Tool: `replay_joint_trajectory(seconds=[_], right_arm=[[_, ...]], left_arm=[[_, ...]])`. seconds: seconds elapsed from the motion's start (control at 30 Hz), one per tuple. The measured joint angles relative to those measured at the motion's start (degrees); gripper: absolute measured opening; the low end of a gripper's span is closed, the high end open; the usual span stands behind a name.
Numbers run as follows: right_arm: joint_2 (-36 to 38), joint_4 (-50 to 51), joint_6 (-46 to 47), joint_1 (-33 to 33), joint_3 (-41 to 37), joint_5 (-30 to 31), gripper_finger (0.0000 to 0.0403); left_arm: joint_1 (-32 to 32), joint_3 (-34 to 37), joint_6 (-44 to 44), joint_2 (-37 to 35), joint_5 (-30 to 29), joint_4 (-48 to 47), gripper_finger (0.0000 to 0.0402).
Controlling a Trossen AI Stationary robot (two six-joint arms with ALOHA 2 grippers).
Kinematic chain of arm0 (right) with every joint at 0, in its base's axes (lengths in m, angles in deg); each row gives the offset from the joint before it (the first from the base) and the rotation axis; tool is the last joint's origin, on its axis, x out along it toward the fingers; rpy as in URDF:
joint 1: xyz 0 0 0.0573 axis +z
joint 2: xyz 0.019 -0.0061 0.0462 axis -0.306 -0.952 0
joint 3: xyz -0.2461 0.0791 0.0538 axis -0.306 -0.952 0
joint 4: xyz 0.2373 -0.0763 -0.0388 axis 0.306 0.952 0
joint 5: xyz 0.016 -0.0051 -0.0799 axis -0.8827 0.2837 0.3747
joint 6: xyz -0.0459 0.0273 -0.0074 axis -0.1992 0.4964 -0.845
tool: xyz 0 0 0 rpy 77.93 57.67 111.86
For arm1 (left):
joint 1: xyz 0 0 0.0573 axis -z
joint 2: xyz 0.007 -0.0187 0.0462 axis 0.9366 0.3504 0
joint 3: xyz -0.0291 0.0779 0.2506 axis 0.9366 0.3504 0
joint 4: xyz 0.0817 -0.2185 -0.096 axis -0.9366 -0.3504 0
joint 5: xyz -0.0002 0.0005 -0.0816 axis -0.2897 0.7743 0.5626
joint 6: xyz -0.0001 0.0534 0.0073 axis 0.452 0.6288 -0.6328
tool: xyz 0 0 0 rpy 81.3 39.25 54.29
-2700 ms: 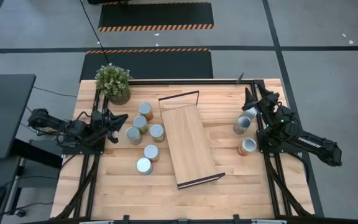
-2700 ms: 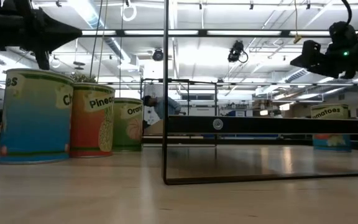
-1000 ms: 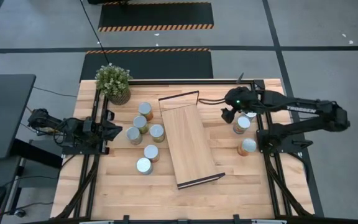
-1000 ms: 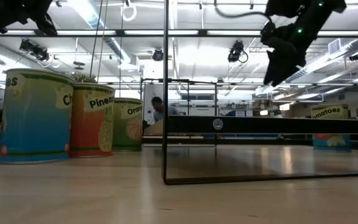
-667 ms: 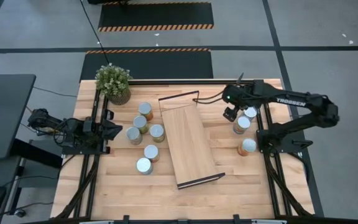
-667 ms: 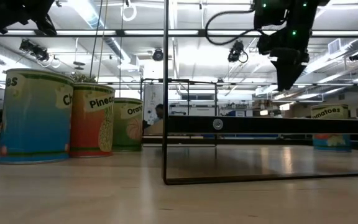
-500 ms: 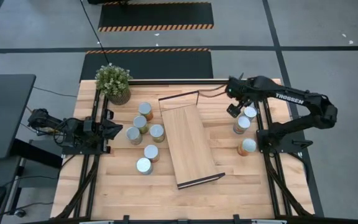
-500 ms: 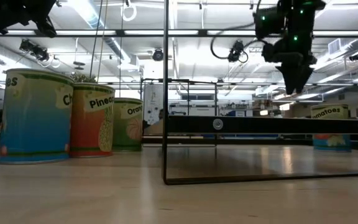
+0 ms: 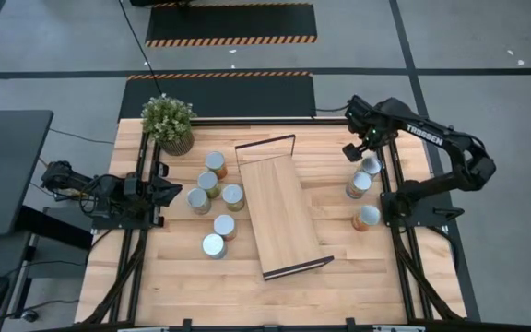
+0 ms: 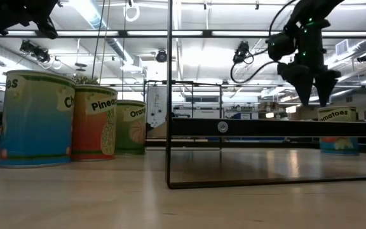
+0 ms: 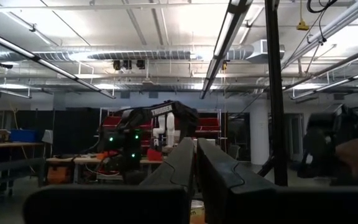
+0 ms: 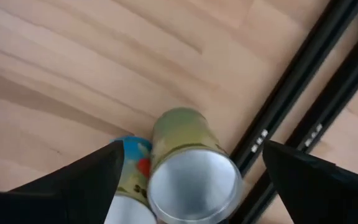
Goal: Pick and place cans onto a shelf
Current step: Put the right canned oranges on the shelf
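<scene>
Silvery-topped can [image 12: 192, 176] sits between the right gripper's [image 12: 191, 163] spread jaws; descending off-centre could knock its touching neighbour [image 12: 128, 167]

The dark right arm reaches to the far right side, its gripper [image 9: 360, 150] pointing down with fingers [image 12: 73, 186] spread wide. The dark left gripper [image 9: 175, 190] waits high at the left edge, fingers [image 11: 182, 168] pressed together.

Both slim jointed arms are matt black, the right arm [image 9: 427, 140] carrying white lettering on its link, a small green light and a thin looping black cable.
</scene>
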Motion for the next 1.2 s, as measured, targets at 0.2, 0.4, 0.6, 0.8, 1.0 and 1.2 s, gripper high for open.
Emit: replay_joint_trajectory(seconds=[0.2,0.4,0.6,0.8,1.0,1.2], right_arm=[[-3.03,0.54,-0.53,-0.37,-0.04,-0.33,0.0392],[-4.51,2.99,-0.36,-0.38,-2.03,-1.17,0.0392],[-4.27,2.56,0.50,-0.37,-8.65,-1.34,0.0392],[-4.27,0.00,0.11,-0.37,-12.52,-1.34,0.0392],[-4.27,-2.96,-2.57,0.23,-12.92,-1.32,0.0364],[-4.19,-3.95,-3.63,1.73,-12.90,-1.30,0.0322]], left_arm=[[0.00,0.00,-0.02,0.00,0.00,-0.15,0.0027],[0.00,0.00,-0.04,0.00,0.00,-0.25,0.0027],[-0.01,0.00,-0.07,0.00,0.00,-0.26,0.0027],[0.00,0.00,-0.11,0.00,0.00,-0.24,0.0027],[0.00,0.00,-0.11,0.00,0.00,-0.24,0.0027],[0.00,0.00,-0.11,0.00,0.00,-0.24,0.0027]])
